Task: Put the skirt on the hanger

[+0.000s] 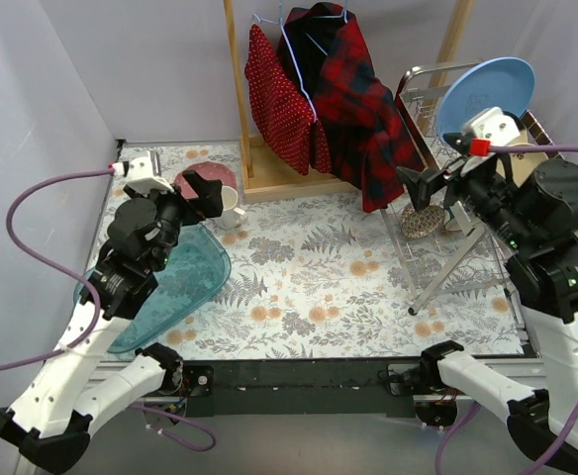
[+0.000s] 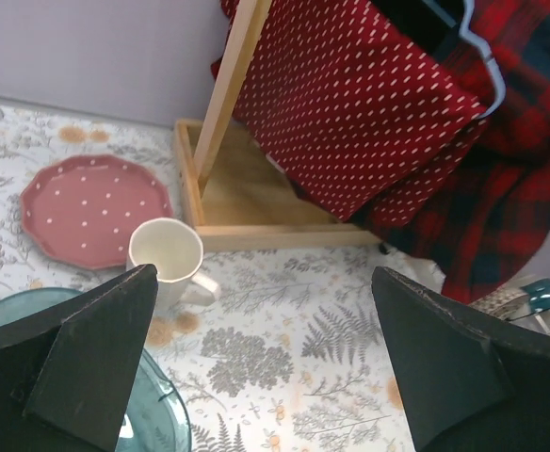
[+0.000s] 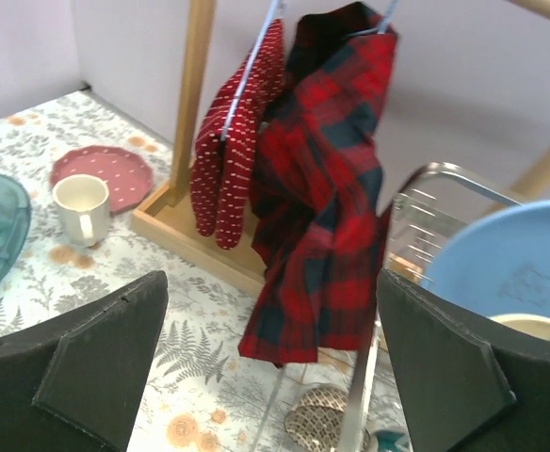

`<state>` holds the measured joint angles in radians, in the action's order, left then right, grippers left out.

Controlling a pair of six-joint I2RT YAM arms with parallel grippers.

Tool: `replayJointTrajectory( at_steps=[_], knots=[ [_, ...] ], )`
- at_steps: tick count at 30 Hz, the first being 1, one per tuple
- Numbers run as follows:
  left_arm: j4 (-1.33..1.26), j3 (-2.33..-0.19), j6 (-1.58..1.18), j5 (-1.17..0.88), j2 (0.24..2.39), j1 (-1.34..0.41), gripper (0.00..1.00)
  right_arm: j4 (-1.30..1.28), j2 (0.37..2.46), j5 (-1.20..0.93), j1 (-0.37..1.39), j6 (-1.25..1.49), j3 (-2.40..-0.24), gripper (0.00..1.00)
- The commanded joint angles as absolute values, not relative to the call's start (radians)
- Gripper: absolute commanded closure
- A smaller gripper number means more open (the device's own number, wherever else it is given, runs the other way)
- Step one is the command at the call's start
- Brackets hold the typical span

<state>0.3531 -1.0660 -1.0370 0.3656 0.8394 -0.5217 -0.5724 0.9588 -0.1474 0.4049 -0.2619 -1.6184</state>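
as skirt [image 1: 269, 94] hangs on hanger [image 1: 295, 54], plaid shirt [image 1: 356, 91] beside

Rack [image 1: 236, 89] top rail is out of frame above in the overhead view. Hanger [image 1: 291, 49] is mostly buried under the plaid garment [image 1: 353, 94]; shirt or skirt, can't tell. Polka-dot garment [image 2: 350, 104] is cropped at the top in the left wrist view. Teal dish [image 1: 185, 282] is partly under the left arm [image 1: 121, 282]. Blue plate [image 3: 501, 268] runs off the right edge. Patterned bowl [image 3: 315, 421] is cut by the bottom edge and sits partly behind a drying rack [image 3: 424, 179] wire. Print on the plate is too faint to read.
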Motion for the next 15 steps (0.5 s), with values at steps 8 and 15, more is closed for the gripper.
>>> replayJointTrajectory(
  at_steps=[8, 15],
  knots=[
    [0.462, -1.158, -1.008, 0.368, 0.704, -0.517, 0.02, -0.618, 0.917, -0.009, 0.385, -0.206, -1.684, 0.01],
    [0.46, -1.154, -1.002, 0.336, 0.701, -0.517, 0.02, -0.623, 0.933, 0.015, 0.383, -0.256, -1.723, 0.02]
  ],
)
